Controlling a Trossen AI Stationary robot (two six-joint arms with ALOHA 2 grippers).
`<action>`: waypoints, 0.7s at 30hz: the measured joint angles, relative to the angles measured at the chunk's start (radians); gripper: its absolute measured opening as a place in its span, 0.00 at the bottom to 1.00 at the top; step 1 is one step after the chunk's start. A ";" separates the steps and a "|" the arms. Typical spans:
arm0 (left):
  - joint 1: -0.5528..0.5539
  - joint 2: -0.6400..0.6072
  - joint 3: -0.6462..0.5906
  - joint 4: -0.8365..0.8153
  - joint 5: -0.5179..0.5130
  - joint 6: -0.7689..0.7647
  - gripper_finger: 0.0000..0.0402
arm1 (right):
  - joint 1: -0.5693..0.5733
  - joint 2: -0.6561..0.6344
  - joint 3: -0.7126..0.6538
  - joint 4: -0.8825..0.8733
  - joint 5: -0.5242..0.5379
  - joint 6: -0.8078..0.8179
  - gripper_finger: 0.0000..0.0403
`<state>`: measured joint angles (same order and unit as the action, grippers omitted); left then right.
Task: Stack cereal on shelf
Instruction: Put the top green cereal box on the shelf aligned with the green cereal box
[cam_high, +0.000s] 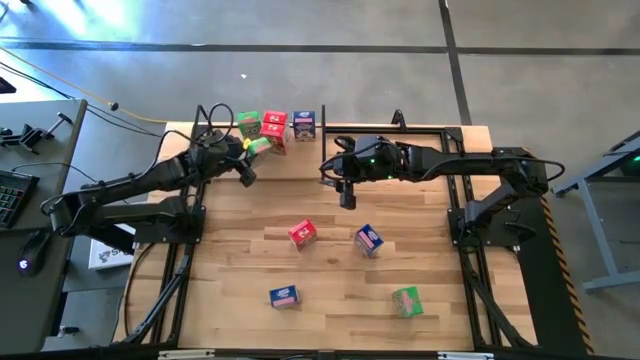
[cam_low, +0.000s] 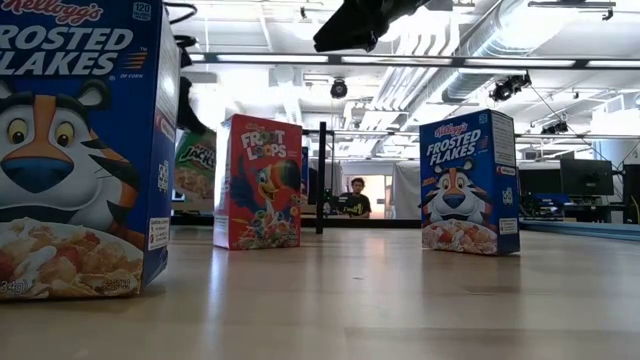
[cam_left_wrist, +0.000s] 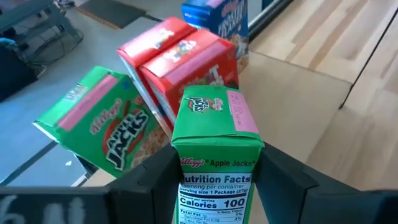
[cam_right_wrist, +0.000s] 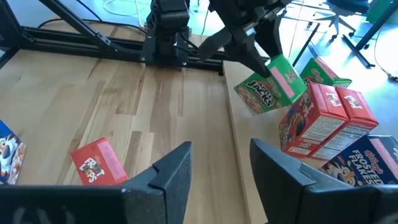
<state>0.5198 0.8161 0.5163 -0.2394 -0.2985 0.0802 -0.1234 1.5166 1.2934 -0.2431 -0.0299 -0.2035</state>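
The left gripper (cam_high: 252, 150) is clamped on a green cereal box (cam_left_wrist: 214, 134) and holds it in the air, tilted, at the shelf (cam_high: 300, 150) along the table's (cam_high: 330, 300) far edge; the left wrist view cuts off the box's lower part, and its fingers (cam_left_wrist: 146, 180) hide the box's sides. Just beyond the held box stand another green box (cam_left_wrist: 102, 127), two red boxes (cam_left_wrist: 186, 62) side by side and a blue box (cam_left_wrist: 217, 18), the last cropped at its top. The right gripper (cam_high: 346, 195) hangs over the table just in front of the shelf, fingers (cam_right_wrist: 174, 174) spread with nothing between them. On the open table lie a red box (cam_high: 303, 233) and a blue box (cam_high: 369, 240) near the middle, another blue box (cam_high: 284, 296) and a green box (cam_high: 407, 301) toward the near edge. In the low view the nearest blue box overruns the picture's edge, and a person (cam_low: 354, 199) far behind is too small to make out.
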 joint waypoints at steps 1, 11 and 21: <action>0.000 0.008 0.000 0.001 0.000 0.001 0.44 | 0.000 0.000 0.000 0.000 0.000 0.000 0.39; -0.004 0.018 0.000 0.007 -0.045 0.002 0.53 | 0.000 0.000 0.000 0.000 0.000 -0.007 0.39; -0.004 -0.039 0.000 -0.008 -0.084 0.011 0.54 | 0.000 0.000 0.001 0.000 -0.005 -0.007 0.39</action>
<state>0.5156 0.7768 0.5163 -0.2478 -0.3825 0.0917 -0.1234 1.5166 1.2942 -0.2432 -0.0349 -0.2108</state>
